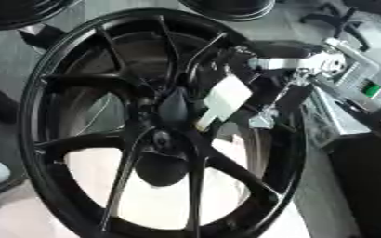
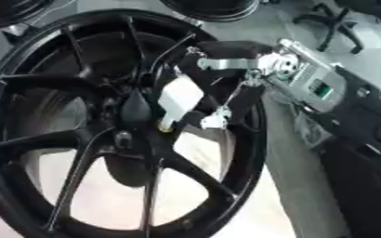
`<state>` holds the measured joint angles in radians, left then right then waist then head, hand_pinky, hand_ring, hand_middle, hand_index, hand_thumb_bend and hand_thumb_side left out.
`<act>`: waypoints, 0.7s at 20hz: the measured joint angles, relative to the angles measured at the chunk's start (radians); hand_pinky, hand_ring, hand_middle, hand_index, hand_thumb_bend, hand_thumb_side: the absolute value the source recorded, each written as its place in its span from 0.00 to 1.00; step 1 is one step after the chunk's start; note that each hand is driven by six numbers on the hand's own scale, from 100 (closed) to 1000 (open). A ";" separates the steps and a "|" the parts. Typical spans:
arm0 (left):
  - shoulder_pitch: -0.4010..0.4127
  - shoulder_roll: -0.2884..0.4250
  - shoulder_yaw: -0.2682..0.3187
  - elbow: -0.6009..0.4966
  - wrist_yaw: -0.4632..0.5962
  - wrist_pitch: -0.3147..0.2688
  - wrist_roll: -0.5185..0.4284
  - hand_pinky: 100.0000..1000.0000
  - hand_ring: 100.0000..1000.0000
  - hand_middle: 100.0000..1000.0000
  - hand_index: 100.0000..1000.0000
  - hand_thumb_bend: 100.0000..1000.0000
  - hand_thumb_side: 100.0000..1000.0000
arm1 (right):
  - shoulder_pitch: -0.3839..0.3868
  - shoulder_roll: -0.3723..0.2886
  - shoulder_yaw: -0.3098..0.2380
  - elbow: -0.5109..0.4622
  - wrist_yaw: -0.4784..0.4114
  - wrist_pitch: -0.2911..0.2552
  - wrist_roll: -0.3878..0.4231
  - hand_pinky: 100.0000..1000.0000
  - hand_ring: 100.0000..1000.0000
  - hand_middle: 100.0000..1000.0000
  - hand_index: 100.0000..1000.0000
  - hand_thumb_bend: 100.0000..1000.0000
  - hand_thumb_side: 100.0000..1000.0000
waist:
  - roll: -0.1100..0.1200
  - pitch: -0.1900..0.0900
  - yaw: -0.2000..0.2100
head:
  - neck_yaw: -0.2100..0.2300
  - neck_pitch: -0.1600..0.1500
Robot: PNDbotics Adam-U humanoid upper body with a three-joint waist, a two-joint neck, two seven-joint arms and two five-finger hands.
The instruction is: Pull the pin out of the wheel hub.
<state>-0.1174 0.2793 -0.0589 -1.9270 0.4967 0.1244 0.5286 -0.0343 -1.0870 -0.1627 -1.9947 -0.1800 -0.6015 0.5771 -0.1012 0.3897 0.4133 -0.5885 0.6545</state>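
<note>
Item 1, nearest: black wheel [image 1: 80,139], standing almost upright and filling most of both views, spokes running from rim to hub [image 1: 163,139]. A pale surface showed through the gaps between the near spokes. A dark rounded shape hung just below the hub; it could not be made out.

Item 2: pin [image 2: 166,124], the task's thing. A small pale, yellowish tip showed just right of the hub centre, at the lower end of the pin's white block. Whether it was seated or partly drawn could not be told.

Item 3: right hand [image 2: 181,97], entering from the right over the rim, the pin's white block at its front and black fingers [image 2: 242,100] curled behind it toward the hub. They appeared to close about the pin, though the actual contact was hidden by the white block, so whether they pinched it could not be told for certain. The left hand showed in no view.

Handling note, as judgement: the pull should run straight along the pin's own line, away from the hub face, without twisting sideways, lest the pin bind or the fingers slip off its short end.

Item 4, far: parts of two more dark wheels [image 1: 226,9] along the top edge, and an office chair [image 2: 340,23] at far right.

Containers: none seen; nothing held in any.
</note>
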 measured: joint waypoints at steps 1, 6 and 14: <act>0.000 0.000 0.000 0.001 0.000 0.000 0.000 0.66 0.68 0.59 0.76 0.38 1.00 | 0.000 0.000 -0.003 0.000 -0.005 0.001 0.001 0.82 0.10 0.12 0.51 0.00 0.09 | 0.000 0.000 0.000 | -0.001 0.000; 0.002 0.000 0.000 0.005 0.000 0.002 -0.002 0.66 0.68 0.59 0.76 0.37 1.00 | 0.007 -0.003 -0.010 0.000 -0.033 0.007 0.008 0.83 0.10 0.12 0.52 0.00 0.08 | 0.000 -0.002 -0.002 | -0.002 0.002; 0.004 -0.007 0.000 0.005 -0.001 0.004 -0.003 0.66 0.68 0.59 0.76 0.37 1.00 | 0.009 -0.006 -0.038 0.000 -0.173 0.027 0.029 0.85 0.10 0.11 0.52 0.00 0.06 | 0.001 -0.002 -0.017 | 0.025 0.017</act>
<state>-0.1135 0.2723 -0.0592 -1.9218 0.4958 0.1279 0.5254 -0.0254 -1.0933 -0.2005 -1.9947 -0.3528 -0.5747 0.6063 -0.1005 0.3881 0.3962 -0.5633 0.6717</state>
